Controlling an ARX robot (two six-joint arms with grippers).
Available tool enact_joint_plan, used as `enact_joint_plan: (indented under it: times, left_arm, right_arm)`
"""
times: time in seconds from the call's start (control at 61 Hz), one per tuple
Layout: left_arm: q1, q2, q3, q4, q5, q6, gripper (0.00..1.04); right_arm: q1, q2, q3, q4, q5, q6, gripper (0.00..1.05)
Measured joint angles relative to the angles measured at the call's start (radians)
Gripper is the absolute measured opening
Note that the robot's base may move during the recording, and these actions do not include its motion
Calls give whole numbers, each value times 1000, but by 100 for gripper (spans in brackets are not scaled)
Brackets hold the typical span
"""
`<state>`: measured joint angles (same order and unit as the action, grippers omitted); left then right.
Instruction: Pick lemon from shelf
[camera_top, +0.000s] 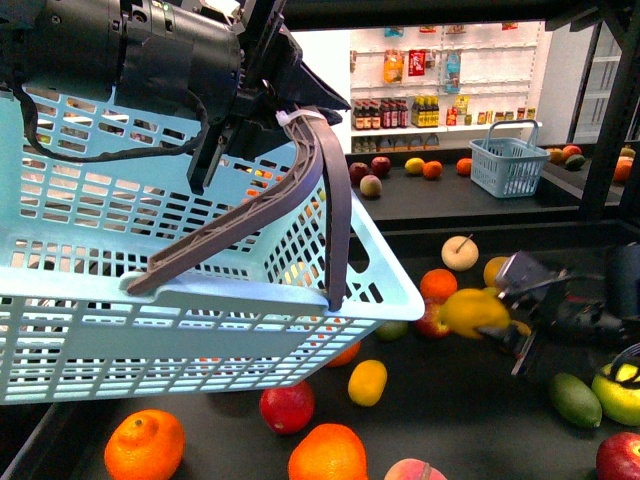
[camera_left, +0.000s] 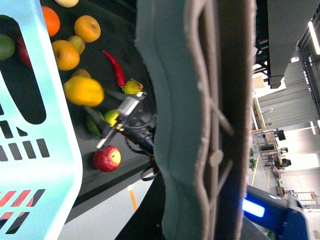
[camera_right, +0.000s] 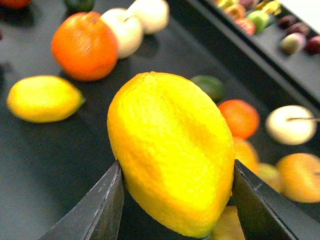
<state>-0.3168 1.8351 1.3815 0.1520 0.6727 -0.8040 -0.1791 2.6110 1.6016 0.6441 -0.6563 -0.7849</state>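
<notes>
The right end effector (camera_top: 492, 322) is clamped on the lemon (camera_top: 472, 311), with its two dark fingers (camera_right: 95, 210) pressing opposite sides of the fruit. It holds the lemon clear of the black surface (camera_top: 450, 420) of the shelf (camera_top: 612, 130), at about 4 o'clock from the middle of the front view. A second lemon (camera_top: 367, 382) lies on the surface at 8 o'clock from the held one, among oranges (camera_top: 145, 445) and apples (camera_top: 287, 407). The left end effector (camera_top: 280, 118) is closed on the grey handle (camera_top: 300, 185) of a pale blue basket (camera_top: 150, 300), which fills the 9 o'clock side.
</notes>
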Motion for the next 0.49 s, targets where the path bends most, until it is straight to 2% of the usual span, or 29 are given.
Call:
enact_joint_plan:
  times: [0.131,0.262,0.361,0.492]
  left_arm:
    - [0,0,0,0,0,0,9]
    - [0,0,0,0,0,0,9]
    - [0,0,0,0,0,0,9]
    - [0,0,0,0,0,0,9]
  right_arm:
    - [-51,-219,-223,166,-39,89,55]
    - [-61,-396,-375,220,-97,160,55]
    - [-36,-496,-438,225,-128,195,55]
    - [50,-580,-479,222,-140,233,55]
